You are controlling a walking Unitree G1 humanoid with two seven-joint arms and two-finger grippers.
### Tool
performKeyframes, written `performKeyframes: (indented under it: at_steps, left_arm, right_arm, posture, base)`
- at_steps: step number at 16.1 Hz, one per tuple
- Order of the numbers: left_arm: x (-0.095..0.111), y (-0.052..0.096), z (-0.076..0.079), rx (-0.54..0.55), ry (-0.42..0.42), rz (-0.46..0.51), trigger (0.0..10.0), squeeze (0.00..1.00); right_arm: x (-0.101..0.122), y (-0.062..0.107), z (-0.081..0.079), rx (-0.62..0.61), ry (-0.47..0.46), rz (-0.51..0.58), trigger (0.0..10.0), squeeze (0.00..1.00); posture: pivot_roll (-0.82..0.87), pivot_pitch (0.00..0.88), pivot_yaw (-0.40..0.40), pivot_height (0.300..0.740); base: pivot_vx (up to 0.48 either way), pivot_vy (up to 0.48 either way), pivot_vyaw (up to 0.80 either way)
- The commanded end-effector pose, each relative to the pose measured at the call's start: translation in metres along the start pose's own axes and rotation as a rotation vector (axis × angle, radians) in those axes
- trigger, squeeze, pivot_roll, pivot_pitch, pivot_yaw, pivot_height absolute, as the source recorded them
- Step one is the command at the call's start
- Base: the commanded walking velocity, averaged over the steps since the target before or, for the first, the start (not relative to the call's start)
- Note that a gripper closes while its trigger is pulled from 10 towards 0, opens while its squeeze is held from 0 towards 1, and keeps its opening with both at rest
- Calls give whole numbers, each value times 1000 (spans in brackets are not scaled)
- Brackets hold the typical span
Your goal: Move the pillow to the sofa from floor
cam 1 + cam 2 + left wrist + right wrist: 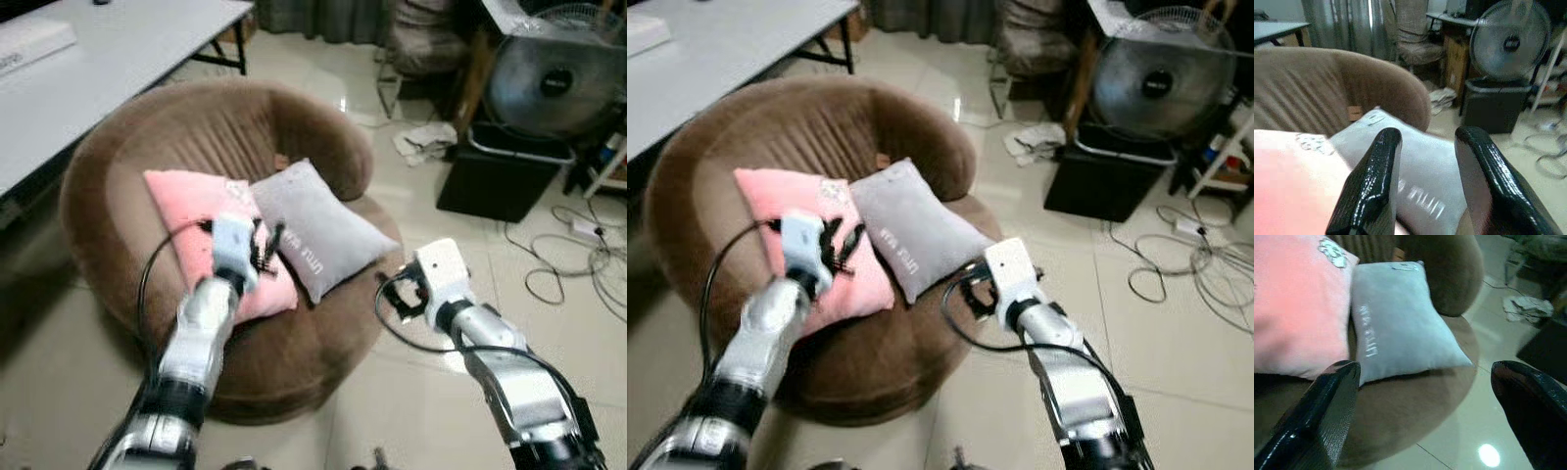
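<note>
Two pillows lie on the round brown sofa (118, 186), a pink pillow (201, 230) and a grey pillow (318, 230), and they touch each other along one side. The left gripper (266, 245) hangs just above the pink pillow, at the seam between the two; its fingers (1371, 186) are a little apart and hold nothing. The grey pillow is directly ahead of it. The right gripper (1435, 406) is beside the front edge of the sofa, over the tiled floor (411, 411), with its fingers wide apart and empty. Both pillows are ahead of it. Beyond the sofa stand a fan (549, 78) and a white table (108, 69).
</note>
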State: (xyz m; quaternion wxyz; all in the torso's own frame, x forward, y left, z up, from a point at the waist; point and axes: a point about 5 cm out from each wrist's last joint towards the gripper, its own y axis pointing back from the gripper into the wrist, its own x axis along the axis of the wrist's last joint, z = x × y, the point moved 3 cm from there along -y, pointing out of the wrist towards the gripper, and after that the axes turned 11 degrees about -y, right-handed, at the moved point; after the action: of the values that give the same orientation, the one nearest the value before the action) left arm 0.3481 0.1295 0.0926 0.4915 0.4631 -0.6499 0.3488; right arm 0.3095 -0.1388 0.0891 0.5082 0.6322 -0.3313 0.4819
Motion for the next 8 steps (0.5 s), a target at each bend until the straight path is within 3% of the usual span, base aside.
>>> performKeyframes:
  at_steps: [1,4,6,7,8]
  left_arm:
    - [0,10,2,-4,-45,-8,10000,0]
    - [13,21,-2,29,-52,0,10000,0]
    - [4,21,0,48,-41,-40,10000,0]
    - [2,20,1,42,-49,-50,10000,0]
    - [3,17,3,35,-70,-53,10000,0]
  right_arm:
    - [5,-3,6,-29,-21,30,10000,0]
    - [5,-7,10,-62,-43,47,10000,0]
    - [5,-12,9,-87,-48,58,10000,0]
    - [6,-13,8,-88,-47,63,10000,0]
    - [7,-16,9,-100,-43,71,10000,0]
  posture:
    - [55,0,-20,740]
    - [67,0,-6,740]
    - [30,0,30,740]
    - [26,0,39,740]
    - [14,0,48,740]
  base:
    - [0,0,0]
    - [0,0,-800]
    - [0,0,-800]
    - [0,-255,-800]
    - [0,-480,0]
